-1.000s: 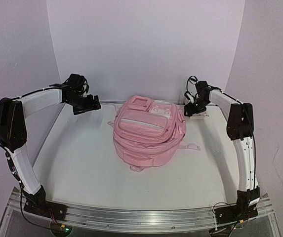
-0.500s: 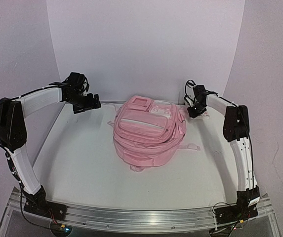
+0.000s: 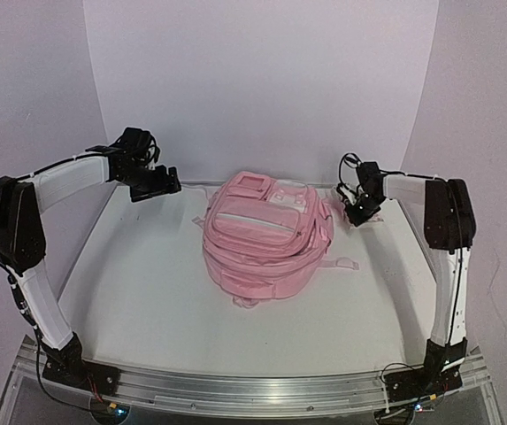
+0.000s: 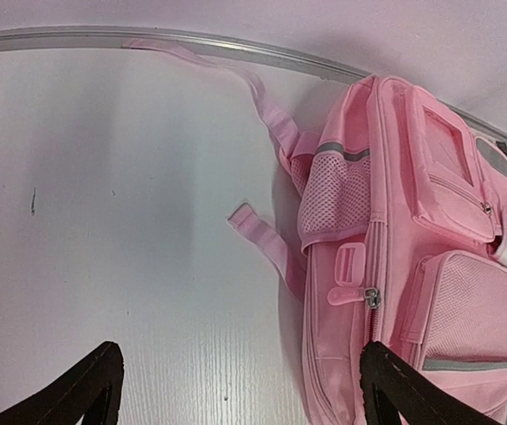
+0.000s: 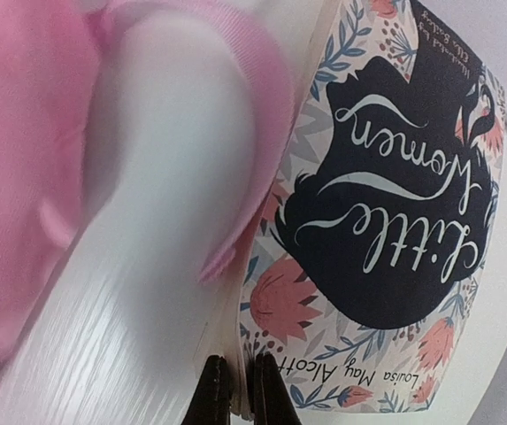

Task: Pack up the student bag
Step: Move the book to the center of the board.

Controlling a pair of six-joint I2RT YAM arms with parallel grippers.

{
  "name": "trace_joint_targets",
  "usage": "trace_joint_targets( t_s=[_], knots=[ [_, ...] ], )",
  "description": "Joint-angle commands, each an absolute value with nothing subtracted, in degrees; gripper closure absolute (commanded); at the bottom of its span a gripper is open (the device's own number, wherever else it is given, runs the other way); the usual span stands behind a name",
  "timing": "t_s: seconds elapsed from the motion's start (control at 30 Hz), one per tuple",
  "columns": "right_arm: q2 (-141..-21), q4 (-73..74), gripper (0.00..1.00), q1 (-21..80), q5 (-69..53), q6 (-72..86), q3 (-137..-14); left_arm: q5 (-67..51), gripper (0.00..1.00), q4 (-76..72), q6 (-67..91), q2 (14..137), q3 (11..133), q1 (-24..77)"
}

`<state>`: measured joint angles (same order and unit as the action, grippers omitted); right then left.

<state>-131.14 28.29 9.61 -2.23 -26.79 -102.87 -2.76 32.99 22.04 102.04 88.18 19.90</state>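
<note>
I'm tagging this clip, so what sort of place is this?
Likely a robotics lab cell: white table walled by plain panels, two arms bolted at its near edge, student bag as prop.

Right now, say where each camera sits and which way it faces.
Top external: above and behind, facing down at the table; left arm and right arm show, student bag between.
Left wrist: on the left arm, facing the bag's side; open left fingers show.
Right wrist: above a book; right fingers shut on its edge.
Top and left wrist share the bag.
</note>
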Motion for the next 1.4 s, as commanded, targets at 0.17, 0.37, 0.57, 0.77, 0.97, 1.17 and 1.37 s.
trace_joint_targets(
  t_s=[0.17, 0.37, 0.57, 0.77, 0.97, 1.17, 1.37],
  knots=[
    [-110.3, 58.0, 1.00, 9.3, -20.3, -30.8, -80.9, -4.3, 0.07, 32.2, 20.1, 97.9, 89.1, 20.6],
    [-108.3, 80.3, 0.47, 8.2, -37.3, -43.2, -90.3, -6.6, 0.05, 35.0, 17.2, 99.1, 92.8, 24.3],
    [-122.1, 79.0, 0.31, -2.5, -33.5, -37.4, -112.6, -5.8, 0.04, 39.8, 15.2, 101.2, 97.7, 30.2],
    [-133.6, 77.3, 0.29, -5.5, -27.5, -34.8, -122.4, -8.9, 0.03, 39.6, 15.9, 103.2, 98.0, 36.5],
    [-133.6, 75.5, 0.31, -5.3, -28.3, -33.9, -112.8, -10.5, 0.01, 37.5, 16.8, 103.8, 96.4, 41.8],
    [-127.4, 69.4, 0.35, -2.3, -26.3, -33.6, -98.2, -14.2, 0.01, 30.5, 20.4, 103.7, 91.3, 46.9],
    [-118.2, 65.1, 0.44, 4.2, -25.0, -29.9, -83.9, -10.1, 0.06, 26.4, 25.9, 107.8, 92.2, 56.0]
  ],
)
